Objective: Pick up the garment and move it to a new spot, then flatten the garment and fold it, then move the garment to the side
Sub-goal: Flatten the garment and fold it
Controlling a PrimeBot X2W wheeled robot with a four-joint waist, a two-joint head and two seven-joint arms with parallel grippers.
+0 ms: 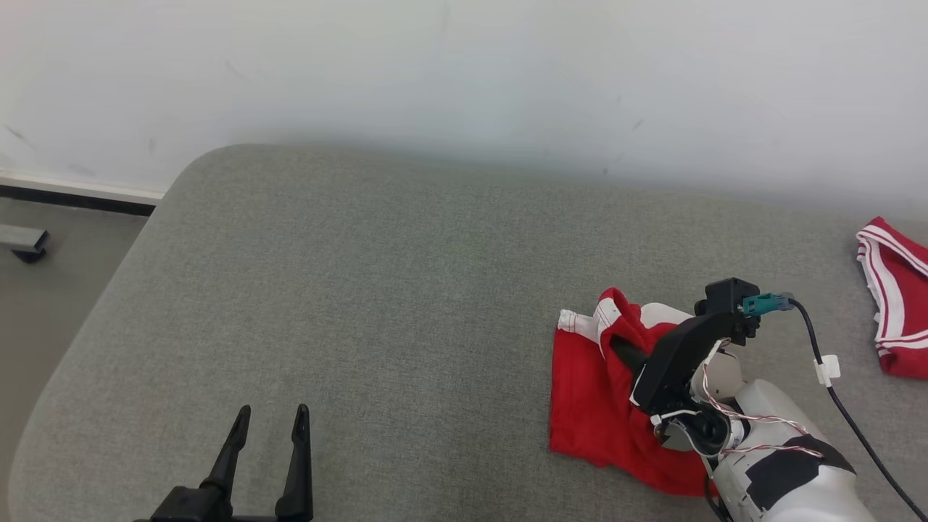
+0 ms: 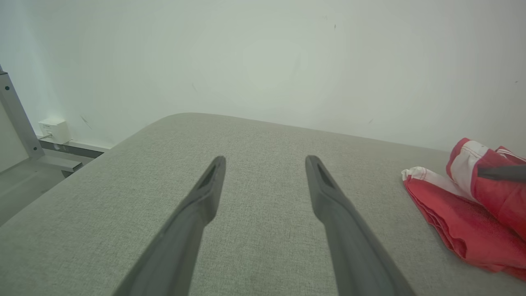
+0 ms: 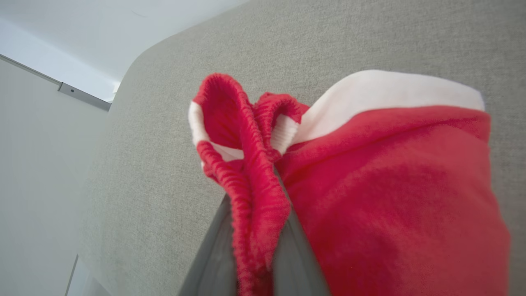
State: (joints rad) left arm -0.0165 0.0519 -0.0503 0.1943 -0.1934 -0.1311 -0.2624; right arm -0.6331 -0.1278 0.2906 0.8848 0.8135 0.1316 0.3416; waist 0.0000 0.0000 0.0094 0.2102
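A: Garment look?
B: Red garment (image 1: 591, 406), white trim, bunched, waistband pinched up.
A: Where?
B: On grey cushion (image 1: 406, 290) at 4 o'clock, clamped in right hand (image 1: 620, 348); 3 o'clock from left hand (image 1: 272, 415), fingers spread apart.

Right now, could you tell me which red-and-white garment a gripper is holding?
The crumpled red-and-white fabric garment, its band pinched in the right gripper; the other garment, far right, lies untouched.

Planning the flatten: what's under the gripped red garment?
Grey cushion surrounds the red garment, which rests on it. Right gripper's fingers pinch its ribbed edge. Anything beneath the cloth is covered.
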